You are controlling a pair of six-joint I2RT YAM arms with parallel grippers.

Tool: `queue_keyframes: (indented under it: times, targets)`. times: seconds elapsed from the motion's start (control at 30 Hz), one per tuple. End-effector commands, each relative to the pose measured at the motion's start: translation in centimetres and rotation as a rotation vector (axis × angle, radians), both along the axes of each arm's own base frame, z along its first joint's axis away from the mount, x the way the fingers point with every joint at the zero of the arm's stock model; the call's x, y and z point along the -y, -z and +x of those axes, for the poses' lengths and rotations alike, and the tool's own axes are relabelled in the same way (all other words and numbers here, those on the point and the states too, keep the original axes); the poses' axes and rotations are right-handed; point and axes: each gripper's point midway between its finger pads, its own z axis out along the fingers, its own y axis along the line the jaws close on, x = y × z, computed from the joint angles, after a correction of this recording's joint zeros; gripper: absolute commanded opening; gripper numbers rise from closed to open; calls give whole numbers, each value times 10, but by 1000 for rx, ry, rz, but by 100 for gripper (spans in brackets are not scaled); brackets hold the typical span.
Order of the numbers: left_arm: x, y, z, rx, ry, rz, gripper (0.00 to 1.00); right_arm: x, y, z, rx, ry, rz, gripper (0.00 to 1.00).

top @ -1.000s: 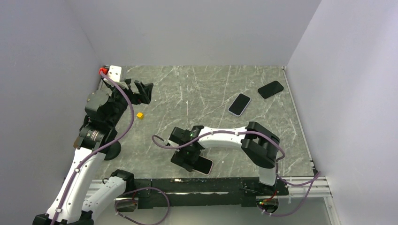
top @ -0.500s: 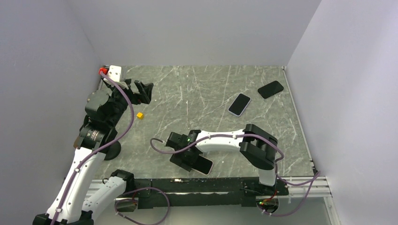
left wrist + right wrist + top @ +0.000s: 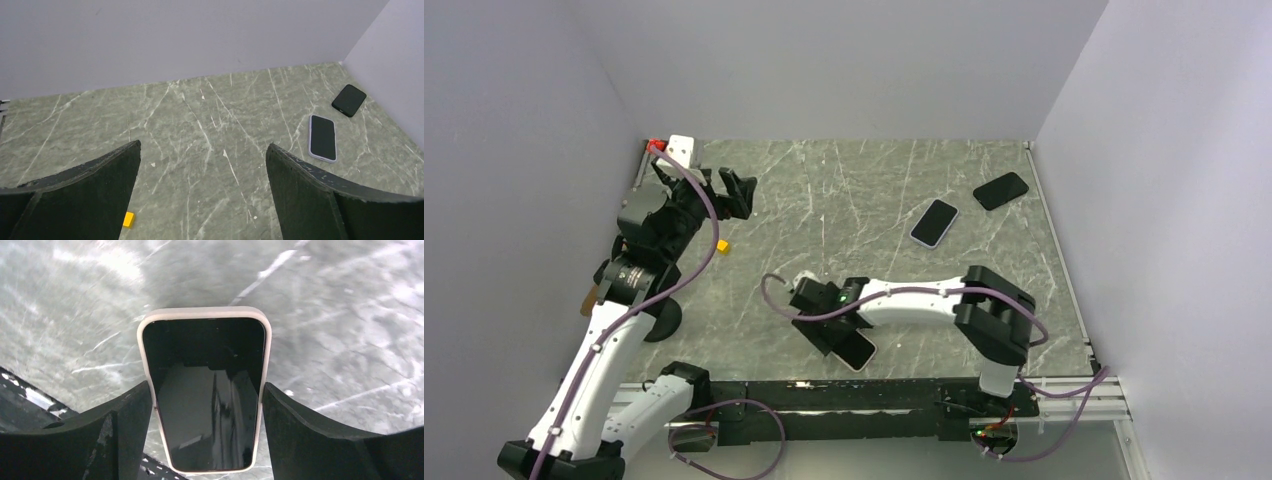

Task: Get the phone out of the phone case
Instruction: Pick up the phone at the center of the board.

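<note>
A phone in a pale pink case (image 3: 857, 350) lies near the table's front edge, screen up. In the right wrist view the cased phone (image 3: 205, 385) fills the space between my fingers. My right gripper (image 3: 832, 335) is closed on its long sides, both fingertips touching the case rim (image 3: 206, 313). The phone's near end reaches toward the black front rail (image 3: 30, 395). My left gripper (image 3: 727, 194) is open and empty, held above the table's back left, far from the phone; in its wrist view the left gripper (image 3: 202, 145) shows bare table and a small yellow block between its jaws.
A second phone in a lilac case (image 3: 934, 222) and a black phone or case (image 3: 1001, 190) lie at the back right; the lilac phone (image 3: 322, 137) and the black one (image 3: 348, 100) also show in the left wrist view. A small yellow block (image 3: 721, 245) lies below the left gripper.
My right gripper has shifted a little toward the back and turned, the cased phone staying between its fingers. My left arm has moved slightly right and toward the back.
</note>
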Motion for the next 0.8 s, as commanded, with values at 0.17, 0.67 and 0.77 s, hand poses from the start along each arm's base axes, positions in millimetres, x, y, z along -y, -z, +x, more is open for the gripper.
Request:
queue_keyframes:
  times: [0.17, 0.67, 0.77]
  targets:
    - [12, 0, 5, -3, 48, -25, 99, 40, -107, 123, 141, 653, 623, 0]
    - [125, 97, 21, -425, 441, 57, 90, 144, -153, 196, -119, 1494, 1062, 0]
    - [160, 120, 8, -494, 551, 77, 82, 138, -156, 200, -187, 1517, 1127, 0]
